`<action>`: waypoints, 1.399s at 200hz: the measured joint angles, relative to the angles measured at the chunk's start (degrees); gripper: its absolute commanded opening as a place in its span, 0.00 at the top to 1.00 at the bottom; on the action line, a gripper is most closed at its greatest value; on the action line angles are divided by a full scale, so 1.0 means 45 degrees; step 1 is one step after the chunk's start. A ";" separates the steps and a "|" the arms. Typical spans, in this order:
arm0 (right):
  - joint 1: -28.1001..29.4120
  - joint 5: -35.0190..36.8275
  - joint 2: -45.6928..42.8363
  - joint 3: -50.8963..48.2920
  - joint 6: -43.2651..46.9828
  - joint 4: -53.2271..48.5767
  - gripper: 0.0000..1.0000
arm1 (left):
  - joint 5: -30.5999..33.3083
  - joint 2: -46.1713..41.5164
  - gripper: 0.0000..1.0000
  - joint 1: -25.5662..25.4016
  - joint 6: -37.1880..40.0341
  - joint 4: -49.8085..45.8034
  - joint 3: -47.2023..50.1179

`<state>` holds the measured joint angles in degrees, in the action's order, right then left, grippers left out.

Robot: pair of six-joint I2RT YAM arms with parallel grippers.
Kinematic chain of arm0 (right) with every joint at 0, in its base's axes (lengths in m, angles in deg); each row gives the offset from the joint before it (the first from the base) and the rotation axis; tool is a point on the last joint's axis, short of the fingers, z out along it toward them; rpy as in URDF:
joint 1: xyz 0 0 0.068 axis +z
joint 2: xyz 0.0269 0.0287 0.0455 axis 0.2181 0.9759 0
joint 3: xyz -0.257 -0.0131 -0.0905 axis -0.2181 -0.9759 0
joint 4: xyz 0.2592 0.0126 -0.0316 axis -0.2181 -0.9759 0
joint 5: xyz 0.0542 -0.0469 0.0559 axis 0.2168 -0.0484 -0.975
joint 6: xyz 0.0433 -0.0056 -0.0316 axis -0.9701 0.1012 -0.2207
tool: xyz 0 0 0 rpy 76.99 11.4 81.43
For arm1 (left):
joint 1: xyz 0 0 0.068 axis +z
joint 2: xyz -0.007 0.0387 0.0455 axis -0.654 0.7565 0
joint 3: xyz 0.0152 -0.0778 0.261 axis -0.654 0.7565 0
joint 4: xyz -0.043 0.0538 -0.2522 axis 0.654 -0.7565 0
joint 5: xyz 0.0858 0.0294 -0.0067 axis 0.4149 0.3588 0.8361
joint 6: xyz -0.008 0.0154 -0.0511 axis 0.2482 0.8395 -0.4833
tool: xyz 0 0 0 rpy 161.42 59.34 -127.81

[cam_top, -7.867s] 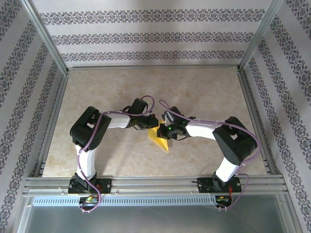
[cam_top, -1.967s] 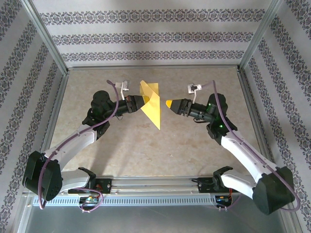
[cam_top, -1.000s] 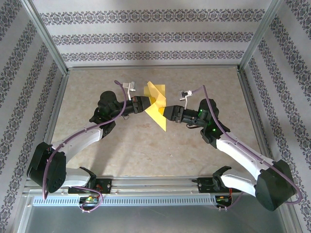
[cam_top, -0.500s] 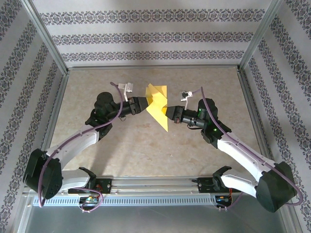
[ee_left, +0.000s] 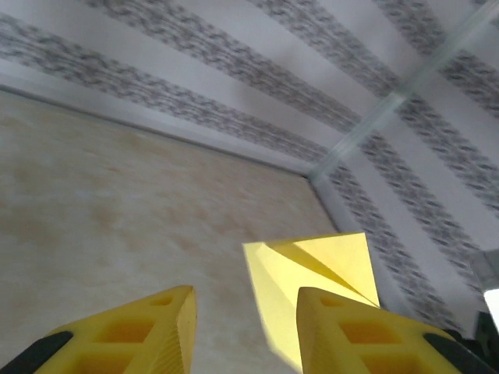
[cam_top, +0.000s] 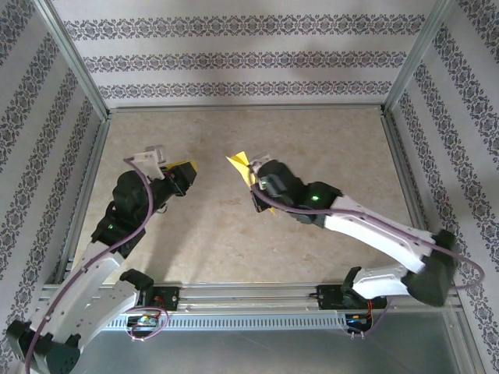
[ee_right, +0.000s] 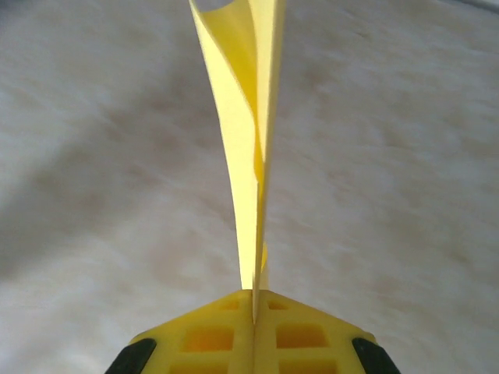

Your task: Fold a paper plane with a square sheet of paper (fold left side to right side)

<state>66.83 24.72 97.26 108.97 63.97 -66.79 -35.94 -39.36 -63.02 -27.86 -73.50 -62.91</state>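
Left side. In the top view the left gripper (cam_top: 185,170) sits at about 9 o'clock of the table (cam_top: 327,140). In its wrist view the two yellow fingers (ee_left: 148,327) stand apart with nothing between them: open and empty. From there the paper plane (ee_left: 312,269) shows low and right of centre, beyond the fingertips and apart from them. It is a folded face with a slanted crease across its upper corner.

Centre. In the top view the paper plane (cam_top: 240,162) is off the surface near mid-table. It is at roughly 3 o'clock from the left gripper and well apart from it.

Right side. The right gripper (cam_top: 253,181) has its fingers closed tight on the lower edge of the paper. From its wrist the paper (ee_right: 248,156) runs edge-on toward 12 o'clock, several layers pressed together and splaying slightly at the far end.

Progress, as we judge it: the sheet is no longer a flat square. It is doubled over with diagonal folds, so the main folding looks done. We cannot tell whether the wings are formed. What looks left is sharpening or finishing the folds and setting the plane down.
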 measured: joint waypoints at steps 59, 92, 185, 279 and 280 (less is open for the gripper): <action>0.1710 0.6421 0.6086 0.2696 0.1661 -0.3696 0.99 | 0.3036 -0.1705 0.61 0.0019 0.0335 -0.1802 0.0461; 0.1899 0.7679 0.8626 0.3512 0.2288 -0.4401 0.99 | 0.3381 -0.1695 0.61 0.0029 0.0437 -0.2084 0.0461; 0.1923 0.4852 1.0219 0.4163 0.2803 -0.4906 0.66 | 0.3259 -0.1001 0.61 0.0029 0.0510 -0.2113 0.0461; 0.1093 0.0534 0.7373 0.3201 0.1477 -0.4226 0.35 | 0.1690 0.0092 0.46 0.0039 0.0068 -0.1574 0.0617; 0.1073 0.0515 0.7325 0.3181 0.1467 -0.4216 0.35 | 0.1661 0.0121 0.46 0.0039 0.0044 -0.1545 0.0636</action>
<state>71.67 27.03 130.22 123.29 70.57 -85.76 -28.47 -38.82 -62.85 -27.66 -80.45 -60.05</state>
